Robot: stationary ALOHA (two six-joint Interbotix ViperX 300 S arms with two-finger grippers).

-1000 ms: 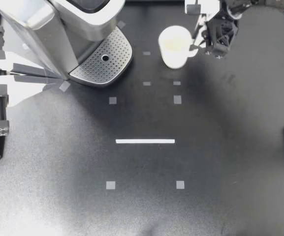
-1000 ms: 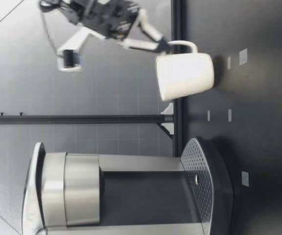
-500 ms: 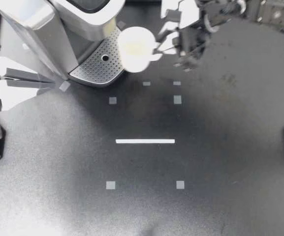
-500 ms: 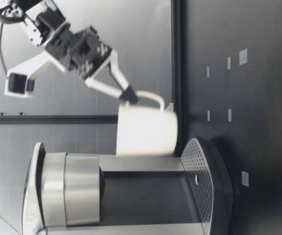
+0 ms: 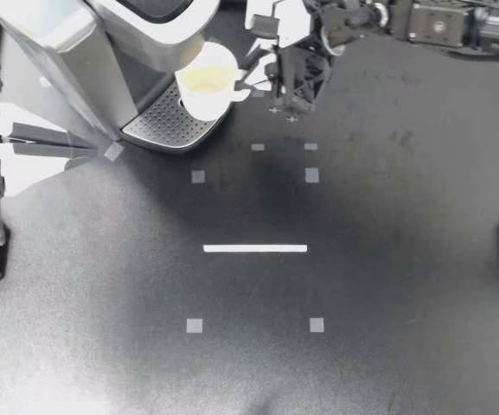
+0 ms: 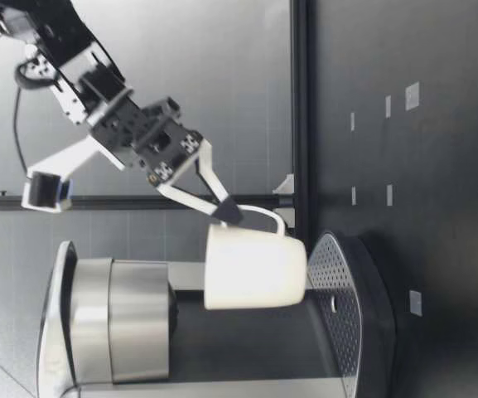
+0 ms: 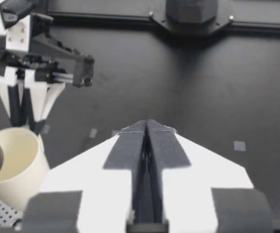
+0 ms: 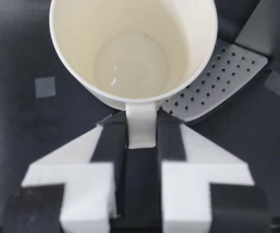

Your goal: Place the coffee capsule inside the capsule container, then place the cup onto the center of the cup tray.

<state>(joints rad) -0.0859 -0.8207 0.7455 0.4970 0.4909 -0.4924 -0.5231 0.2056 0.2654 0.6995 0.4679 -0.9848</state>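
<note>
A cream cup (image 5: pixel 206 79) hangs upright over the perforated metal cup tray (image 5: pixel 164 125) of the coffee machine (image 5: pixel 102 35). My right gripper (image 5: pixel 251 82) is shut on the cup's handle (image 8: pixel 140 127), which sits pinched between both fingers. In the low view the cup (image 6: pixel 255 267) floats a little above the tray (image 6: pixel 344 286), under the machine's brew head. The cup (image 8: pixel 135 53) is empty inside. My left gripper (image 5: pixel 102 141) rests shut beside the machine, holding nothing, its pads (image 7: pixel 125 150) pressed together. No capsule is visible.
The coffee machine fills the back left corner. Small grey tape squares (image 5: pixel 198 176) and a white tape strip (image 5: pixel 255 248) mark the dark table. A black frame rail (image 7: pixel 193 12) runs along the far edge.
My right arm has carried the cup leftward from the open table to above the cup tray, and it now sits higher under the brew head. The left arm stayed put.
</note>
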